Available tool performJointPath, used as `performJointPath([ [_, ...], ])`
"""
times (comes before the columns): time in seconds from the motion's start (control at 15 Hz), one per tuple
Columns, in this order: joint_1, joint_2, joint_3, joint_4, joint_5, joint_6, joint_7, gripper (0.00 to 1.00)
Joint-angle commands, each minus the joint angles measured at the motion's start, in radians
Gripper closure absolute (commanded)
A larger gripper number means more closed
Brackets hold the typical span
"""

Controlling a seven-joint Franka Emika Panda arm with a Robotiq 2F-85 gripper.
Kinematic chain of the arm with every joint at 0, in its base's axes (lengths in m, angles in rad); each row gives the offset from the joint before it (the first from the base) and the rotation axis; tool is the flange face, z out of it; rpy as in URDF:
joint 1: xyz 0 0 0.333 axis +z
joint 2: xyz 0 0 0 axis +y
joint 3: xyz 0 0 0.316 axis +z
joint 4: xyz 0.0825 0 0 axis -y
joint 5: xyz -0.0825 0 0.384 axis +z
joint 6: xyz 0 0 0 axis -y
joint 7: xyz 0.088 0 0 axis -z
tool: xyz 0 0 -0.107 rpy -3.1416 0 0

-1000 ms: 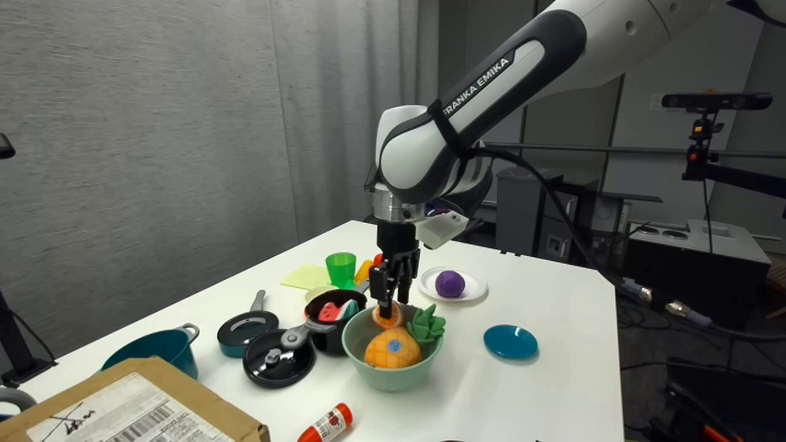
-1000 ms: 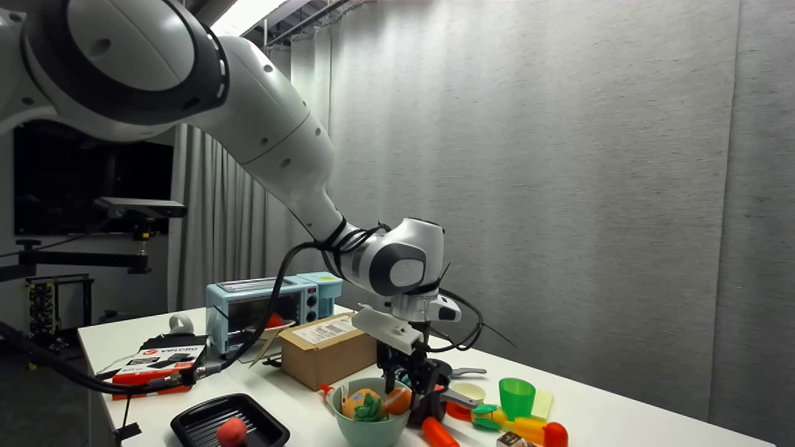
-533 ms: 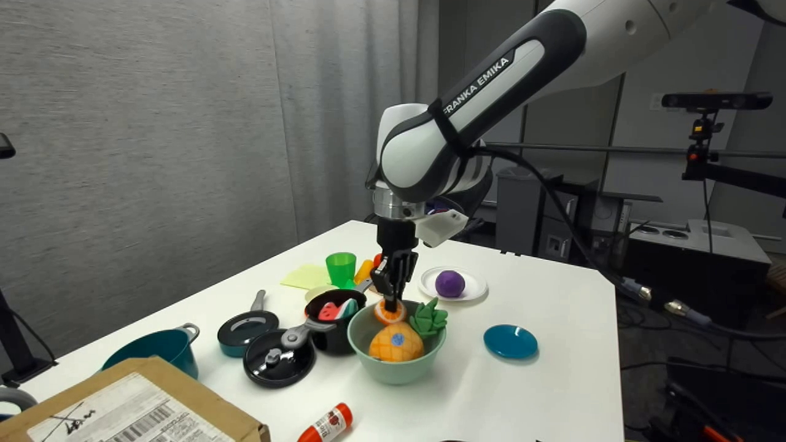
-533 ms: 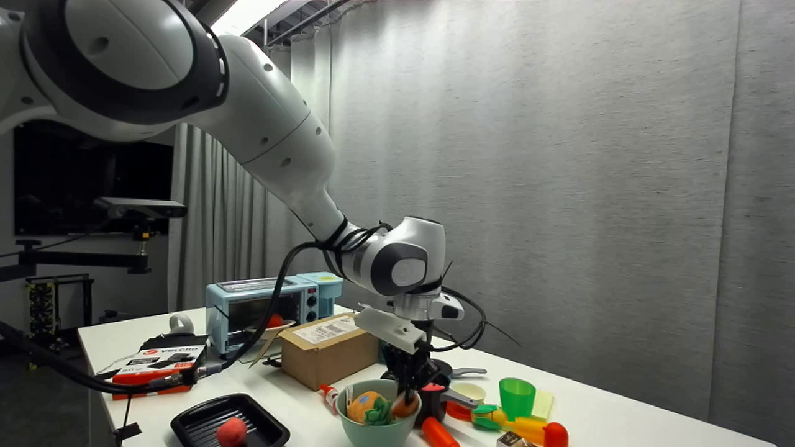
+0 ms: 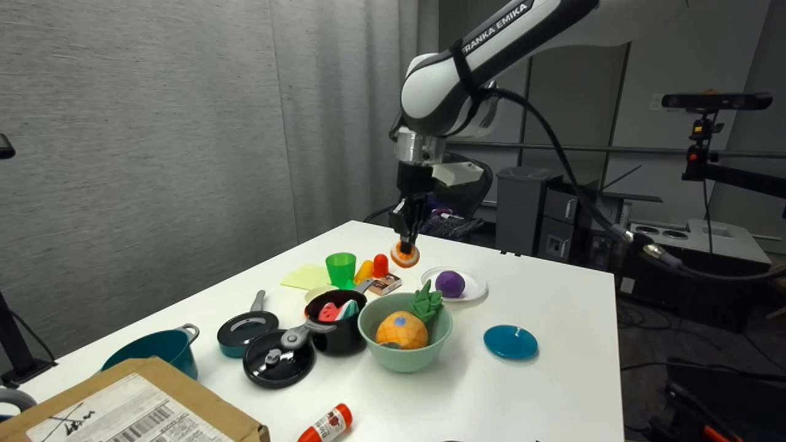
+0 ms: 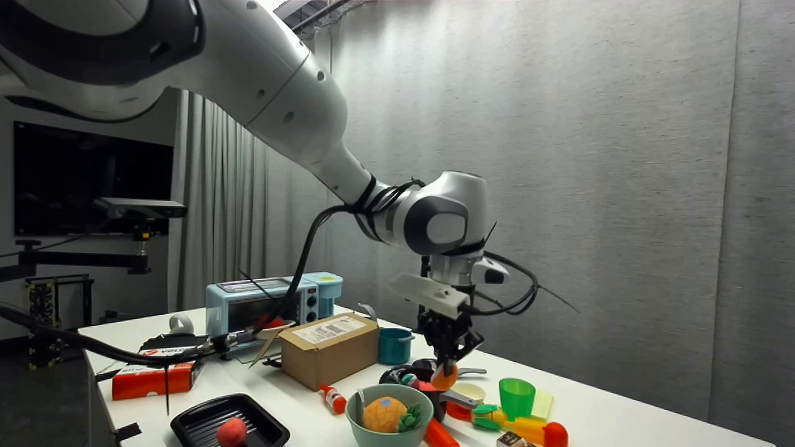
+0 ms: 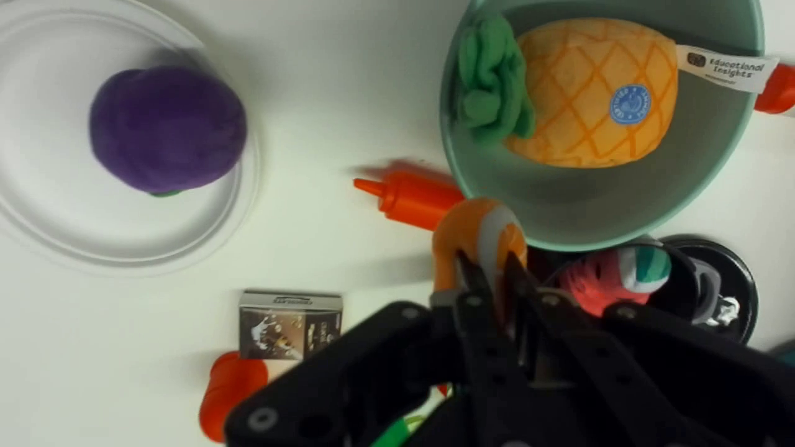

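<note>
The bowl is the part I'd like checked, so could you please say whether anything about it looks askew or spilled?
Nothing looks spilled. One small oddity: in the wrist view, the tag on the pineapple appears to stick out across the rim of the bowl instead of lying inside.
</note>
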Motion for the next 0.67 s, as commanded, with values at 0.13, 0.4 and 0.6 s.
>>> performJointPath([
  [0.13,-0.052,0.012,-0.091,0.153,-0.009,-0.146,0.094,0.98],
  [0.4,-0.040,0.111,-0.156,0.187,-0.028,-0.070,0.292,0.98],
  [0.6,-0.013,0.210,-0.183,0.194,-0.066,-0.033,0.454,0.98],
])
